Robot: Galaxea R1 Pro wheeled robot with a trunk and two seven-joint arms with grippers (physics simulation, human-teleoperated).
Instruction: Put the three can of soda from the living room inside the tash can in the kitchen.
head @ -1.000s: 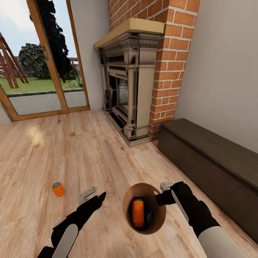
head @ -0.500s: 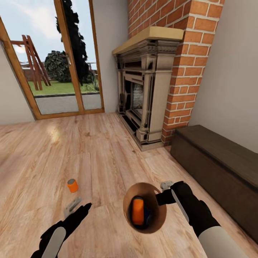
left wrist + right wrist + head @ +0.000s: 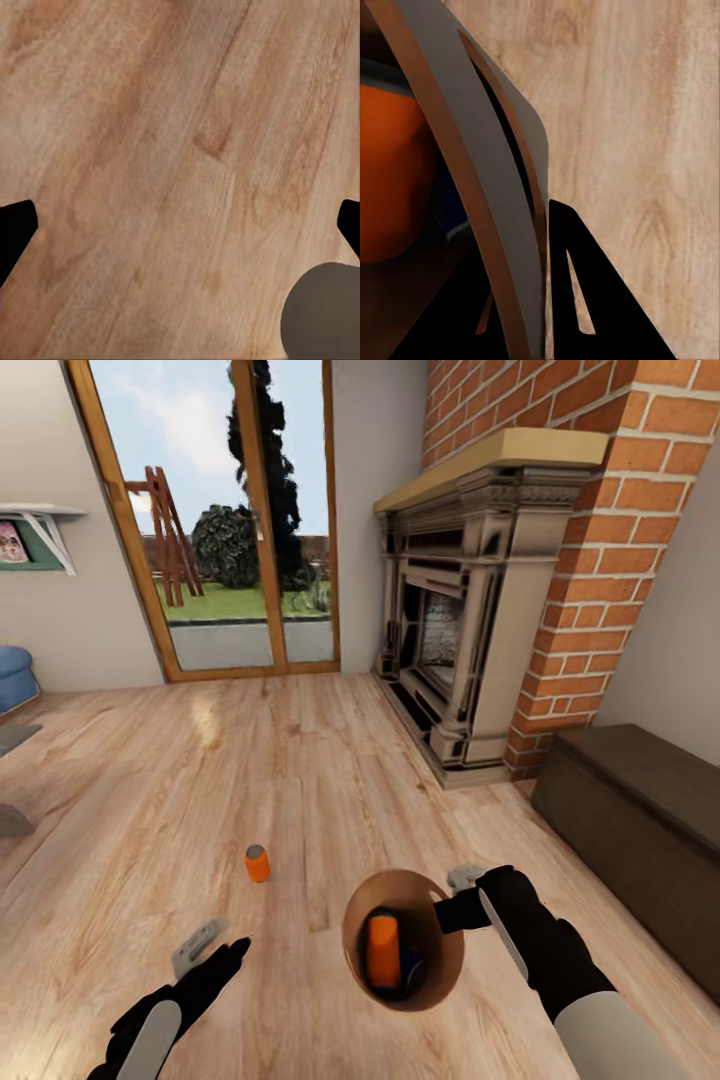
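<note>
One orange can [image 3: 257, 863] now farther off.

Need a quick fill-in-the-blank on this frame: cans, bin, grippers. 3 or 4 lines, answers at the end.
1. The right gripper is shut on the rim of the ____.
2. Besides a blue can, the trash can holds an ____ can.
3. The loose orange can stands upright on the wooden ____.
4. The left gripper hangs over the floor with its fingers ____.

Missing words: trash can; orange; floor; open
</note>
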